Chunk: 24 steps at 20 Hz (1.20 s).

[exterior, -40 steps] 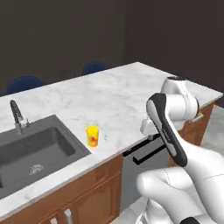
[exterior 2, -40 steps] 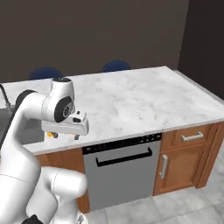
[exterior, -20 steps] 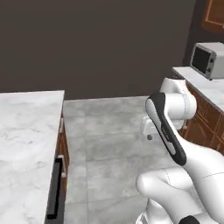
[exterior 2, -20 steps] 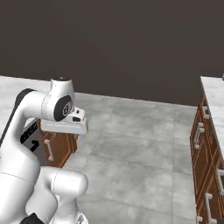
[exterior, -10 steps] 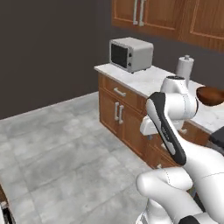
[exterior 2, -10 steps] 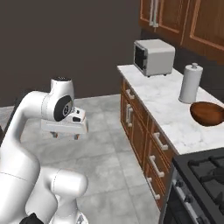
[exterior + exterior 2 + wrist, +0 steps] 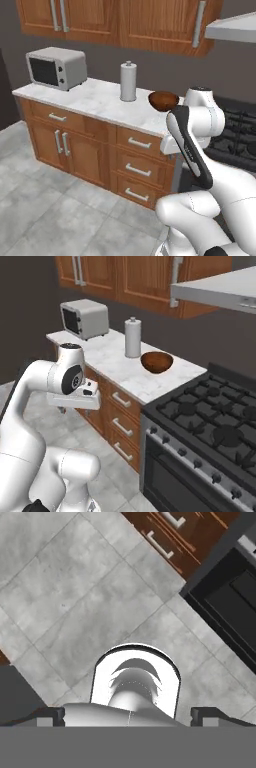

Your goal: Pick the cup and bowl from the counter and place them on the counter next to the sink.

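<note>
Bowl (image 7: 157,362): dark reddish-brown, round and deep, upright on the table, near the edge next to the stove; in the left base view (image 7: 163,100) partly behind the arm's upper joint.
Table (image 7: 112,363): white marble with grey veins, over brown drawers and doors; carries toaster oven, paper roll and bowl in a row.
Toaster oven (image 7: 56,67): silver with dark door, at the far end of the table, well apart from the bowl.
Paper roll (image 7: 132,338): white, upright, between toaster oven and bowl, near the bowl but not touching.
Stove (image 7: 215,428): black gas top with dark grates, just beside the table's end; knobs along the front edge, oven door below.
Hood (image 7: 220,285): grey, above the stove.
Upper cabinets (image 7: 125,21): brown wood with metal bar handles, above the table.
Floor (image 7: 75,602): grey tiles, seen from above in the hand view, with brown drawer fronts and a dark oven front at the upper right.
Arm: white, folded, wrist in front of the drawers, above table height.
Tool (image 7: 128,714): fingers wide apart, tips (image 7: 50,716) at the two bottom corners of the hand view, nothing between them; pointing down over the floor, well apart from the bowl.
</note>
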Motion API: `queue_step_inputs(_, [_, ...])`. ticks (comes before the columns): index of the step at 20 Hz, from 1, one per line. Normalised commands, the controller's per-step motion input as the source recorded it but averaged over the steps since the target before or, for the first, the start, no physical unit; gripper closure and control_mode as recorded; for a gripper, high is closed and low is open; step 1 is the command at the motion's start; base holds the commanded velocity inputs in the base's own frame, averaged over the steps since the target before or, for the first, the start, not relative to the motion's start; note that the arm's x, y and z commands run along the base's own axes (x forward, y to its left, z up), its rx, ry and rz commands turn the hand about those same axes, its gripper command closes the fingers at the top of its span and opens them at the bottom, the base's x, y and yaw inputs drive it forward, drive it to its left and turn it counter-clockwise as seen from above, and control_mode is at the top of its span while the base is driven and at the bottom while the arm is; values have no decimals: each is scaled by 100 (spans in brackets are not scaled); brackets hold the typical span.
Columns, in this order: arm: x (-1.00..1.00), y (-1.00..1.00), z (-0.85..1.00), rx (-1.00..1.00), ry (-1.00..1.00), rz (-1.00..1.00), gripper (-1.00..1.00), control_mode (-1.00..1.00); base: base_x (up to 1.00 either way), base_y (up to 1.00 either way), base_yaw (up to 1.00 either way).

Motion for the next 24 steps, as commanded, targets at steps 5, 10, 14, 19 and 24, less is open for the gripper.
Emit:
queue_step_inputs(5, [0,0,0,0,0,0,-100,100,20,0,-70])
queue_step_inputs(10, [0,0,0,0,0,0,-100,100,41,59,-28])
queue_step_inputs(14, [0,0,0,0,0,0,-100,100,54,61,-18])
queue_step_inputs(19, [0,0,0,0,0,0,-100,100,45,34,-26])
queue_step_inputs(24, [0,0,0,0,0,0,-100,100,30,-4,-47])
